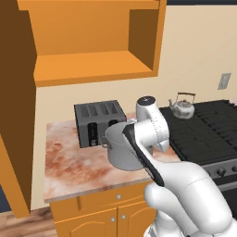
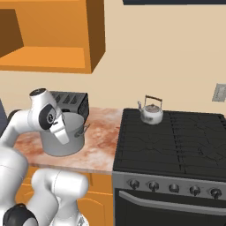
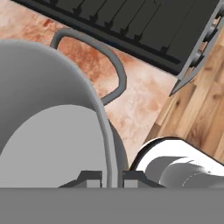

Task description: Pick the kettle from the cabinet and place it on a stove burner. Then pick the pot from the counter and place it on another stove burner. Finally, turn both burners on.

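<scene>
Cabinet (image 1: 92,41) is seen open above the counter (image 1: 69,162), its shelf bare. Stove (image 2: 176,141) stands just beside the counter, and the kettle (image 2: 151,112) is set upright on a rear burner. Pot (image 2: 66,137) is seen near the toaster (image 1: 98,121), its rim pinched by the clenched claw (image 3: 111,178).

A dark grey four-slot toaster (image 1: 98,121) stands at the back of the worktop, against the cream wall (image 1: 194,51). A pale outlet plate (image 1: 224,81) sits on that wall, above the back right. Low orange doors with small silver knobs (image 1: 118,196) run under the front edge, above wood-plank floor (image 3: 201,118).
</scene>
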